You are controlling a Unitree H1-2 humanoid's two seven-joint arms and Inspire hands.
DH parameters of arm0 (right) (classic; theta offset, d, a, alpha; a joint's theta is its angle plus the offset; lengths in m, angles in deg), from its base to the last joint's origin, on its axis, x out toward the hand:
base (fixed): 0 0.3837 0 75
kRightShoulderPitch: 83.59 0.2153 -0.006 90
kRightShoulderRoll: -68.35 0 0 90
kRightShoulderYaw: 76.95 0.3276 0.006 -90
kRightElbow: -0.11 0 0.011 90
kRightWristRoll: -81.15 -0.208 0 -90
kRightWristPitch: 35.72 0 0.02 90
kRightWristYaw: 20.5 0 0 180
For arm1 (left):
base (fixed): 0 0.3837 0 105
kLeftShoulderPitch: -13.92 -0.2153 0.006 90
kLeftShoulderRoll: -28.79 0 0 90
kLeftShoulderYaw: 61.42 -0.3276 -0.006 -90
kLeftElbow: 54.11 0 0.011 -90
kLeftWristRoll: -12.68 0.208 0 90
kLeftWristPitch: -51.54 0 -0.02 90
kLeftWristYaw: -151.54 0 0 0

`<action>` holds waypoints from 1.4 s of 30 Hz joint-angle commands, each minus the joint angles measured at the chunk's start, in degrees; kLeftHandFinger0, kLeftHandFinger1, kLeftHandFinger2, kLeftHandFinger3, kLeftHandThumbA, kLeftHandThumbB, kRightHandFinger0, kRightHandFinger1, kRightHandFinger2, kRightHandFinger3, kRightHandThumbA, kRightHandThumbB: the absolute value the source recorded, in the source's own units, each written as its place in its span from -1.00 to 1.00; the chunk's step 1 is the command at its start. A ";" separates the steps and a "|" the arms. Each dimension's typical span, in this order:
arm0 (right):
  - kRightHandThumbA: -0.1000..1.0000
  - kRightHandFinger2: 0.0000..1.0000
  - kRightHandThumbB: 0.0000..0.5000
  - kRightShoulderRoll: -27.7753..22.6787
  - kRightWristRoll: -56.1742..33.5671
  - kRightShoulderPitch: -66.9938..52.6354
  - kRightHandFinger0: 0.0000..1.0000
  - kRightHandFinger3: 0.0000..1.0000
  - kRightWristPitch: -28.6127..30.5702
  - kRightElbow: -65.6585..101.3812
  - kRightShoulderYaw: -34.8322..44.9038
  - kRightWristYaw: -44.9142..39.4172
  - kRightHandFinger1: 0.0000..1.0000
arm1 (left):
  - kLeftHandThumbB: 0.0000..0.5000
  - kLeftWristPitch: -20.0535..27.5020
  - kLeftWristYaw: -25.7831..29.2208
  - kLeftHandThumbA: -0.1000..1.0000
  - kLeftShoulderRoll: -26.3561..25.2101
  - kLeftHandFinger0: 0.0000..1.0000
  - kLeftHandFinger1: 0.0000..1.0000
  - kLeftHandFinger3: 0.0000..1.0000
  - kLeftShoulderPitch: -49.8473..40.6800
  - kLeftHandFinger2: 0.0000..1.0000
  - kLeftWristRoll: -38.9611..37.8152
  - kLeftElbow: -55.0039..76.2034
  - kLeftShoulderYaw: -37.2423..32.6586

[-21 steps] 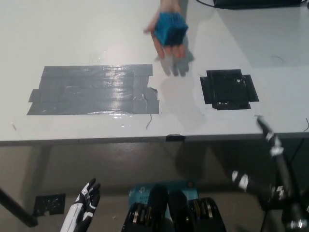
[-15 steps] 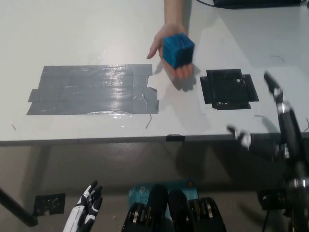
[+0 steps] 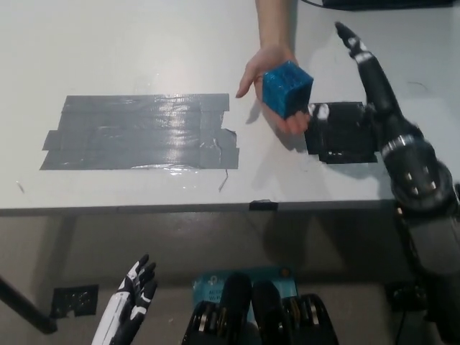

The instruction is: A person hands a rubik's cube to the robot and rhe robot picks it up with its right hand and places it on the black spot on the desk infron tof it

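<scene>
Two tape patches — grey point(image 3: 140, 142), black point(image 3: 343, 133) — on white desk point(image 3: 129, 57) | right robot hand point(image 3: 366, 72) spread | left robot hand point(image 3: 133, 305) spread

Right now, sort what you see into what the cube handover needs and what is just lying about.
Needed:
- blue cube resting on the person's hand
- right hand, open, raised over the desk beside the cube
- black spot on the desk

Just there:
- grey tape patch
- left hand, open, resting low below the desk edge
</scene>
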 commanded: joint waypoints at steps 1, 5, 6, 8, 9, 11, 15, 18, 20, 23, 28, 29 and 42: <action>0.90 1.00 0.81 2.66 -5.49 5.90 1.00 1.00 -2.03 -4.97 2.27 -1.32 1.00 | -0.72 1.83 -0.65 0.74 0.04 1.00 1.00 1.00 -0.46 1.00 0.29 1.07 -0.60; 0.81 1.00 0.82 5.51 -9.48 8.67 1.00 1.00 -3.22 -8.96 5.52 -0.89 1.00 | -0.71 1.20 -0.94 0.75 -0.26 1.00 1.00 1.00 0.45 1.00 -0.14 1.27 -0.52; 0.82 1.00 0.79 5.79 -9.81 9.23 1.00 1.00 -2.94 -9.95 5.95 -0.95 1.00 | -0.69 1.00 -0.98 0.74 -0.19 1.00 1.00 1.00 0.65 1.00 -0.41 1.25 -0.46; 0.80 1.00 0.80 6.74 -10.68 10.01 1.00 1.00 -1.94 -12.27 6.97 -0.73 1.00 | -0.66 0.48 -1.19 0.73 -0.23 1.00 1.00 1.00 0.42 1.00 -0.49 1.66 -0.60; 0.81 1.00 0.78 6.83 -10.55 10.00 1.00 1.00 -1.91 -12.59 6.93 -0.67 1.00 | -0.66 0.59 -1.29 0.73 -0.31 1.00 1.00 1.00 0.39 1.00 -0.54 1.64 -0.64; 0.84 1.00 0.81 6.80 -9.66 10.43 1.00 1.00 -1.93 -14.28 6.36 -0.60 1.00 | -0.57 0.57 -1.22 0.77 -0.41 1.00 1.00 1.00 0.46 1.00 -0.08 1.87 -0.70; 0.88 1.00 0.87 6.20 -9.30 11.55 1.00 1.00 -0.21 -18.07 5.78 -0.38 1.00 | -0.64 0.76 -1.11 0.82 -0.72 1.00 1.00 1.00 1.18 1.00 0.76 1.98 -0.71; 0.89 1.00 0.86 5.57 -8.67 11.69 1.00 1.00 1.04 -20.29 5.10 -0.33 1.00 | -0.67 -0.10 -1.35 0.80 -0.89 1.00 1.00 1.00 1.46 1.00 0.58 2.61 -0.59; 0.84 1.00 0.80 5.29 -8.26 11.43 1.00 1.00 1.22 -21.00 4.90 0.22 1.00 | -0.63 -0.26 -1.39 0.80 -1.03 1.00 1.00 1.00 1.50 1.00 0.87 2.88 -0.65; 0.57 1.00 0.74 5.54 -7.82 11.14 1.00 1.00 0.79 -22.11 5.79 3.65 1.00 | -0.53 -0.21 -1.29 0.85 -1.23 1.00 1.00 1.00 1.73 1.00 1.37 3.13 -0.70; -0.88 0.38 0.00 5.04 -2.37 11.90 -0.63 0.40 -1.07 -23.93 4.02 12.29 -0.12 | -0.59 -0.01 -1.39 0.84 -1.24 1.00 1.00 1.00 2.11 1.00 0.97 3.11 -0.43; -1.00 0.31 -0.10 4.89 -1.66 12.01 -0.96 0.11 -0.37 -24.74 3.75 13.57 -0.35 | -0.65 0.00 -1.40 0.82 -1.24 1.00 1.00 1.00 2.18 1.00 0.93 3.10 -0.39; -1.00 0.77 -0.37 4.36 -2.63 11.30 -1.00 0.87 1.74 -14.07 4.52 14.33 -0.04 | -0.71 -0.68 -1.27 0.77 -1.40 1.00 1.00 1.00 3.10 1.00 0.87 2.91 0.15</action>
